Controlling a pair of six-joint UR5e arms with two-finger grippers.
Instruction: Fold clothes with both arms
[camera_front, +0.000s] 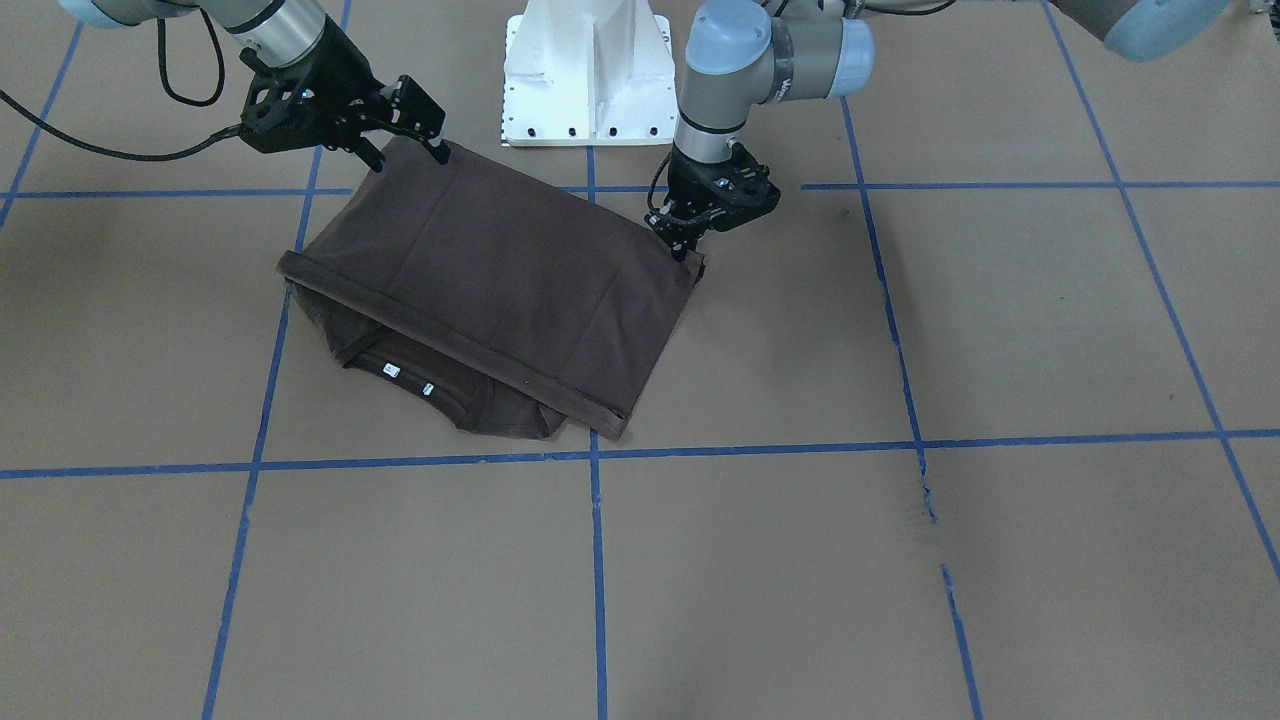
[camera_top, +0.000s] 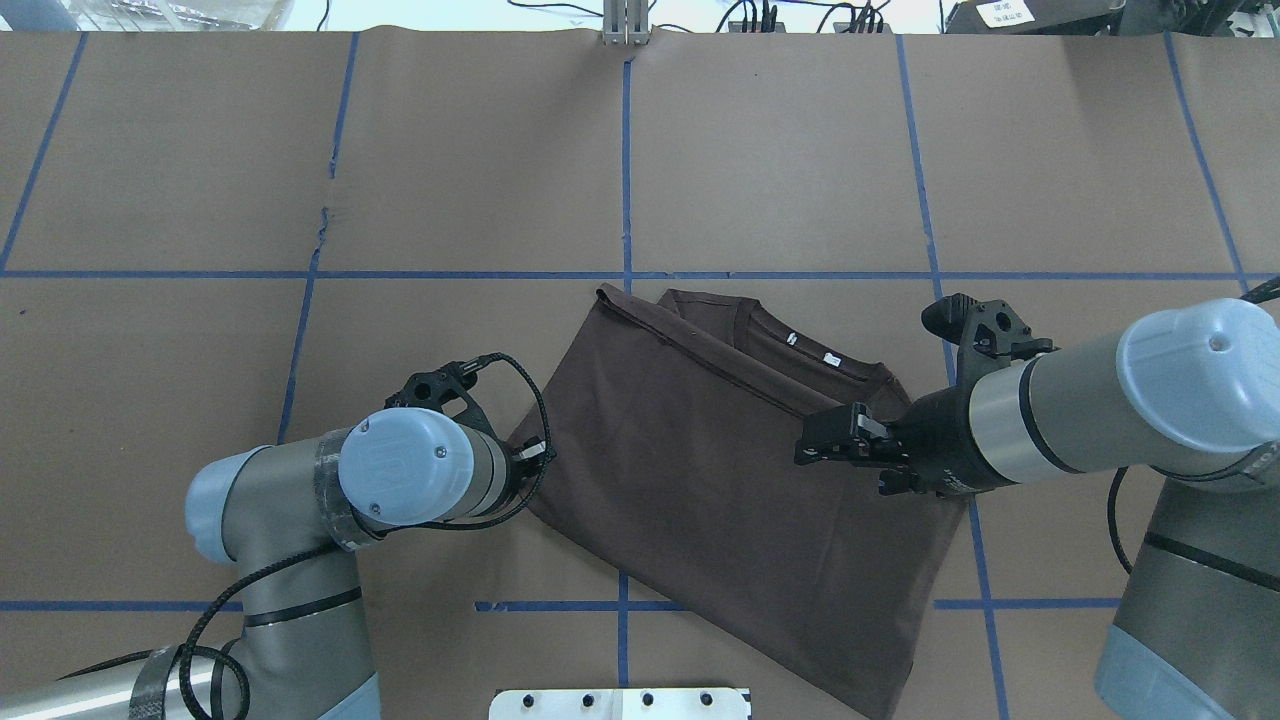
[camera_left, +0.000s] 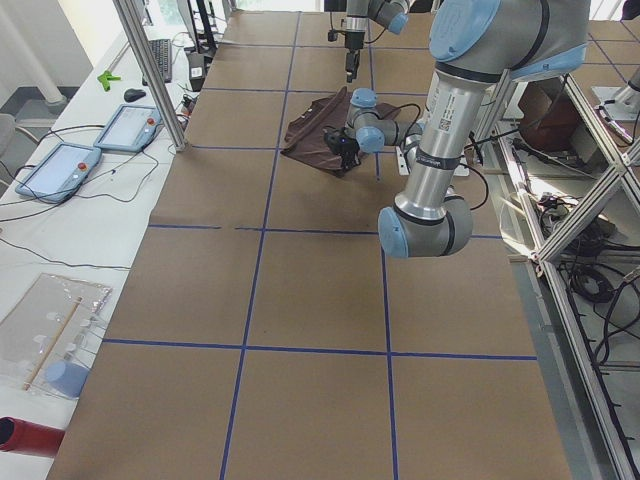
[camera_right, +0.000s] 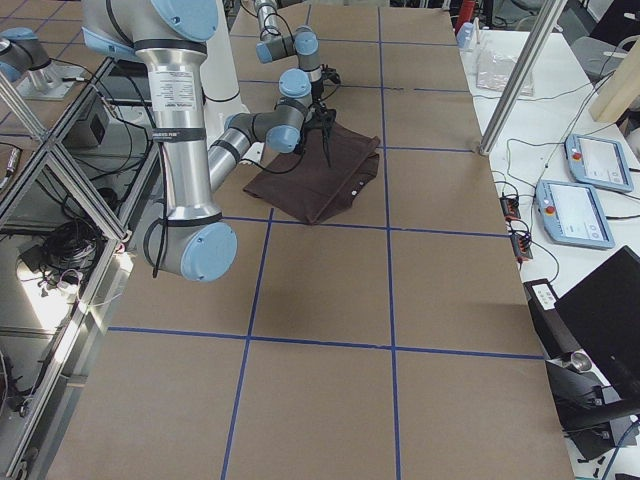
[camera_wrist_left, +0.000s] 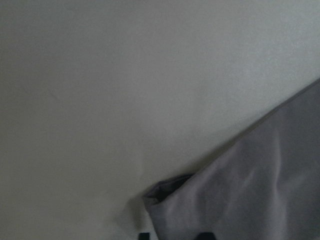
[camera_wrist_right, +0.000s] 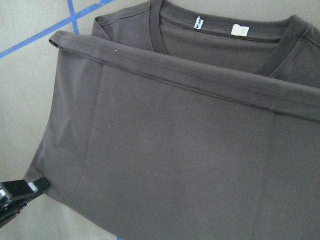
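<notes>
Right gripper has its jaws spread wide, tips high above the dark brown T-shirt, holding nothing. Left gripper points down at one corner on the robot's side, fingertips right at the cloth's edge. The wrist view is dim, so I cannot tell whether it pinches the fabric. The shirt lies folded flat on the brown table — its hem doubled over toward the collar, white neck tags showing just beyond it — with the white pedestal base close behind.
</notes>
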